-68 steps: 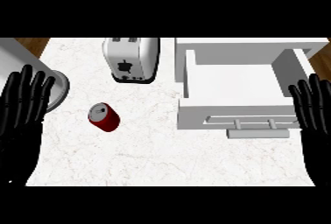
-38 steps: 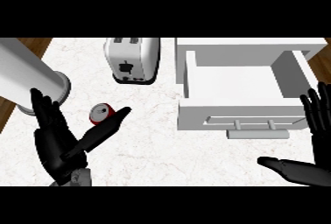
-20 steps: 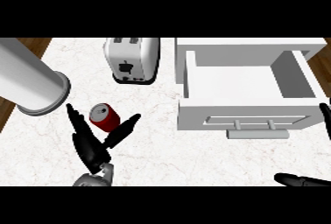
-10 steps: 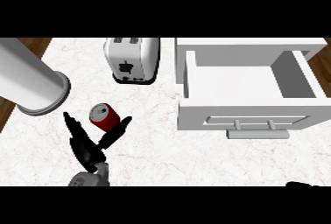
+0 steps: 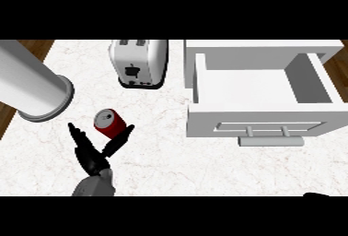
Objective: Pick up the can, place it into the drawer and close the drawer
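Can [image 5: 109, 123] between spread left hand [image 5: 92, 154] fingers.

Small red cylindrical metal can [image 5: 109, 124] with a silver top: standing upright on the white marbled tabletop [image 5: 204, 161], top end facing up. White box-shaped drawer [image 5: 262, 94]: pulled fully open at 3 o'clock from the can, well apart; bare interior, a long bar handle [image 5: 272, 140] on its front panel.
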Robot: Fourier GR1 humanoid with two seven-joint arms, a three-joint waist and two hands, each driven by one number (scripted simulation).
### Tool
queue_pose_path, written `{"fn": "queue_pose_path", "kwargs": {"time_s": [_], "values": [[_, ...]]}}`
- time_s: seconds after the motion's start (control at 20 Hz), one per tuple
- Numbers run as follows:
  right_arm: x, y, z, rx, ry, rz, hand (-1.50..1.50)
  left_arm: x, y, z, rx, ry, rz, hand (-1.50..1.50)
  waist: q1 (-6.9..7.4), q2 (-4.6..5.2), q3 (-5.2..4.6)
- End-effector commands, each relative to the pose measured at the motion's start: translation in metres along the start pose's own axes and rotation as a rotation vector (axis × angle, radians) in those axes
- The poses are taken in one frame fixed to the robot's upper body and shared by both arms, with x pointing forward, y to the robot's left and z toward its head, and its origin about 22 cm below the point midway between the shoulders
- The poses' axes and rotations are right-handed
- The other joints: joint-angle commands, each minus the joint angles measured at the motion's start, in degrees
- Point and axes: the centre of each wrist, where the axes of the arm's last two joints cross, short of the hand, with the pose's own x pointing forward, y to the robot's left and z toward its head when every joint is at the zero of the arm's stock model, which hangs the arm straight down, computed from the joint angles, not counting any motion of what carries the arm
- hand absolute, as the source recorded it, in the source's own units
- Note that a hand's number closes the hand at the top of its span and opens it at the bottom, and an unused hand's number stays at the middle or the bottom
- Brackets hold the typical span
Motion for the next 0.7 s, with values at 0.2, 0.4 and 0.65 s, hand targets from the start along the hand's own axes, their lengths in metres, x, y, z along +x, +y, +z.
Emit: {"fn": "queue_pose_path", "kwargs": {"time_s": [0.2, 0.4, 0.65], "values": [[0.005, 0.010, 0.001, 0.004, 0.009, 0.018, -1.50, -0.035, 0.010, -0.022, 0.023, 0.034, 0.024, -1.50, 0.06, 0.00, 0.02], [0.009, -0.001, 0.000, 0.030, 0.002, 0.012, -1.50, -0.052, 0.001, -0.022, 0.013, 0.007, 0.022, -1.50, -0.24, 0.06, 0.00], [0.007, 0.013, -0.012, 0.011, -0.014, 0.019, -1.50, -0.031, -0.025, -0.026, -0.044, -0.014, -0.001, -1.50, 0.11, 0.01, 0.03]]}}
